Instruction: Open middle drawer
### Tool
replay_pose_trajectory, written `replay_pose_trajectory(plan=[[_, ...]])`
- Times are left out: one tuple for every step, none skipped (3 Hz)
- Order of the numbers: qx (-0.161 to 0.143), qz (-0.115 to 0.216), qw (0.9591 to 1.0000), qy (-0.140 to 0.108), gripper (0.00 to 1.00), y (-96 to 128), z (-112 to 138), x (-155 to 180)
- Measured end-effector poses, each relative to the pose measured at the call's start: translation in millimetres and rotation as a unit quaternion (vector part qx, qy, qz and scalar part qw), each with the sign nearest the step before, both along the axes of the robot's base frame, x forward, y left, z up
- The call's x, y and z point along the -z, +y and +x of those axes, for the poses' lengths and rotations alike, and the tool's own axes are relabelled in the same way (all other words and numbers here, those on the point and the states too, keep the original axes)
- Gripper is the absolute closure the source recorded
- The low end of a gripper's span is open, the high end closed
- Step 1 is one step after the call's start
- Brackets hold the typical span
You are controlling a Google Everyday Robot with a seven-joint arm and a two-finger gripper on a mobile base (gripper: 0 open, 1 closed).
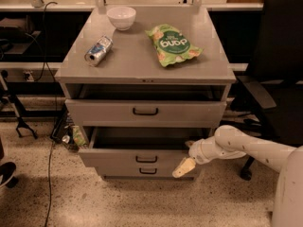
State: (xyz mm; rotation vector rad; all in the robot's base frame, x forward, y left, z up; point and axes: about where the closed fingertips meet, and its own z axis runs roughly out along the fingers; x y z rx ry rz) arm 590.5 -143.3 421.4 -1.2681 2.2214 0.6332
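Note:
The middle drawer of the grey cabinet stands pulled out some way. Its low front panel carries a small black bar handle, and the grey tray behind it shows no contents. My gripper is at the right end of that front panel, hanging just in front of its lower right corner. The white arm reaches in from the right. I cannot make out any contact between gripper and drawer.
The top drawer is slightly ajar and the bottom drawer sits closed beneath. On the cabinet top are a white bowl, a crushed can and a green snack bag. A black office chair stands to the right, and cables hang on the left.

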Motion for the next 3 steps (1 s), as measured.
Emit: replay_pose_trajectory(plan=[[0.0,0.0,1.0,0.0,0.0,0.0,0.0,-0.4],[0.0,0.0,1.0,0.0,0.0,0.0,-0.1,-0.4],[0.0,0.0,1.0,0.0,0.16,-0.1,-0.1,-0.4]])
